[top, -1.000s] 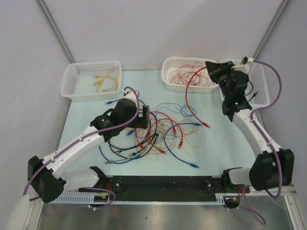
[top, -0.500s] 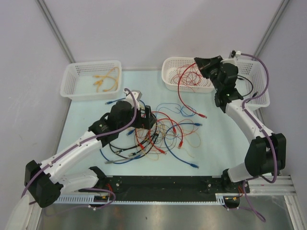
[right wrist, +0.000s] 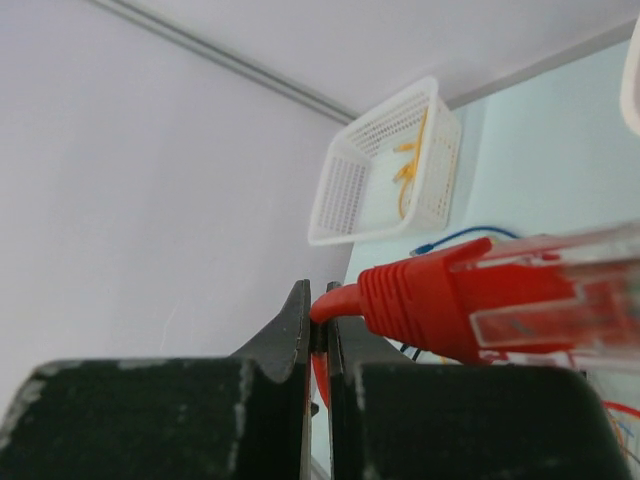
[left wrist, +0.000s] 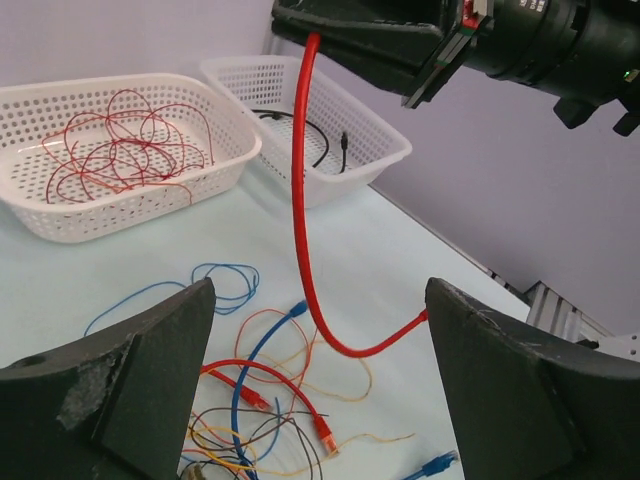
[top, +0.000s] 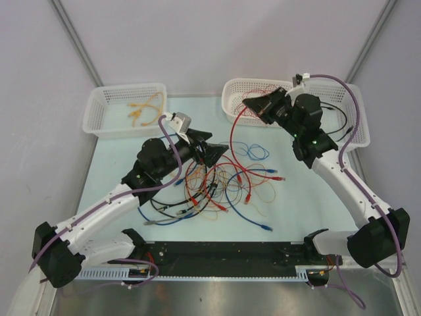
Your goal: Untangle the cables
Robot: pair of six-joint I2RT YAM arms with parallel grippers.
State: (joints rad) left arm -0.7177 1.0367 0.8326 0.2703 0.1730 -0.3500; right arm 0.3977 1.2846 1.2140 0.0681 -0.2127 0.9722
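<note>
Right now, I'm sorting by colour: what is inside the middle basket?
Only looped red cables show in the middle basket. From above, the right gripper, holding another red cable, covers its right side.

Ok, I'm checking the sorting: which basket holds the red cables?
The middle basket, with red cables looped inside; the left basket holds yellow cables, the right basket a black cable.

Pale lilac walls (top: 197, 39) enclose a light-blue table (top: 296, 210) — evenly lit, grey corner struts (top: 74, 39).
</note>
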